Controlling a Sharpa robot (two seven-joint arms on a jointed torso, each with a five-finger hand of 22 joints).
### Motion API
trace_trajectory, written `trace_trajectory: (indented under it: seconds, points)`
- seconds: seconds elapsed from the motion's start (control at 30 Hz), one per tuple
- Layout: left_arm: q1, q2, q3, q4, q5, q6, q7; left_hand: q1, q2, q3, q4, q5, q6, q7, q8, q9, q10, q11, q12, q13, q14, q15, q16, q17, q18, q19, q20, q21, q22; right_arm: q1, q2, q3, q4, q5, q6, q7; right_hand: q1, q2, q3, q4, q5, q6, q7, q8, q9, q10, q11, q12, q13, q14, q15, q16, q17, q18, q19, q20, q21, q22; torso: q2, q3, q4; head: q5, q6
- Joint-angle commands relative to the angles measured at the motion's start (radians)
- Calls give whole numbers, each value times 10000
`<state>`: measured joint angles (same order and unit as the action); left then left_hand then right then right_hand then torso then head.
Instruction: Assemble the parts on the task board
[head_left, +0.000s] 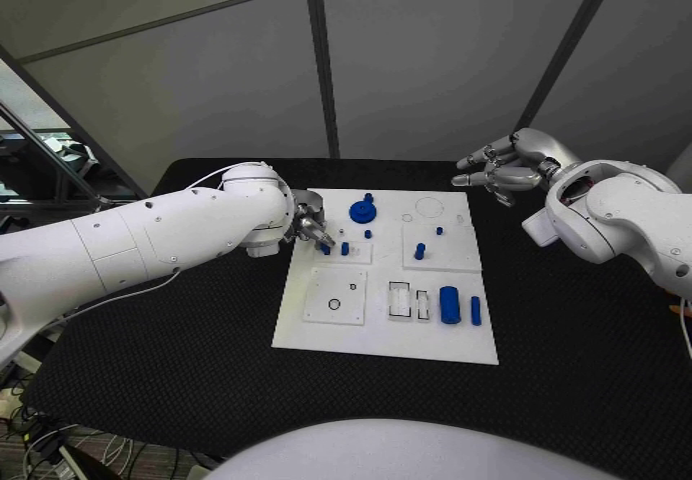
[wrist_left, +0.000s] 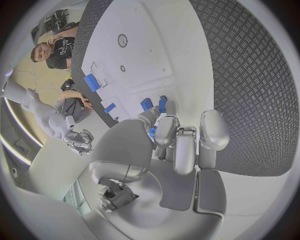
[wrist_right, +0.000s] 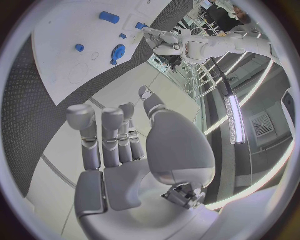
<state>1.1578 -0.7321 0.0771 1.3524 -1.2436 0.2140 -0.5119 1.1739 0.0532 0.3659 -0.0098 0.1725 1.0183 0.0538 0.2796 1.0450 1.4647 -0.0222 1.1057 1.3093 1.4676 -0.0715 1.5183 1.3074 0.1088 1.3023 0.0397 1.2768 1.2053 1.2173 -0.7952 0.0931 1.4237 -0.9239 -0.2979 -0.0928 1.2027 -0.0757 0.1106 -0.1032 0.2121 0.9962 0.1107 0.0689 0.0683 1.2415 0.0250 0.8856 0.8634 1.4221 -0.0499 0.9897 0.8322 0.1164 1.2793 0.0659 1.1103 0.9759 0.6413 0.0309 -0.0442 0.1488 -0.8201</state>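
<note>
The black table (head_left: 577, 340) carries the white task board (head_left: 378, 338), lying flat at its middle.

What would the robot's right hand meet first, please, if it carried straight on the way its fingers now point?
Probably the small blue round disc-shaped part at the far edge of the white task board. The silver right hand hovers open beyond the board; height is unclear, so it might pass above.

Blue parts (head_left: 450, 304) on task board (head_left: 378, 340)
</note>
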Motion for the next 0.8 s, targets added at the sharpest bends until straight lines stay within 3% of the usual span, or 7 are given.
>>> trace_trajectory:
  seconds: [0.03, 0.8]
  points:
    - [-21, 29, -18, -42, -60, 413, -50, -14, 101, 1446, -1375, 54, 6, -77, 24, 17, 40, -24, -36, 1193, 881, -70, 44, 2097, -127, 24, -32, 21, -20, 19, 5, 7, 10, 23, 61, 103, -52, 40, 15, -42, 68, -80, 0, -41, -5, -59, 5, -30, -8, 75, 23, -57, -3, 92, 81, -22, -34, -12, 0, 3, -3, 8, -21]
    - [-68, 133, -22, -151, -57, 665, -148, -260, 30, 1471, -1277, 62, 51, -101, 85, 117, 8, -33, -224, 1123, 882, -77, 43, 2096, -128, 21, -40, 0, -18, 19, -15, 6, 31, 23, 72, 100, -52, 40, 15, -42, 68, -80, 0, -41, -5, -59, 5, -30, -8, 75, 23, -57, -3, 92, 81, -22, -34, -12, -4, 2, 4, -31, -98]
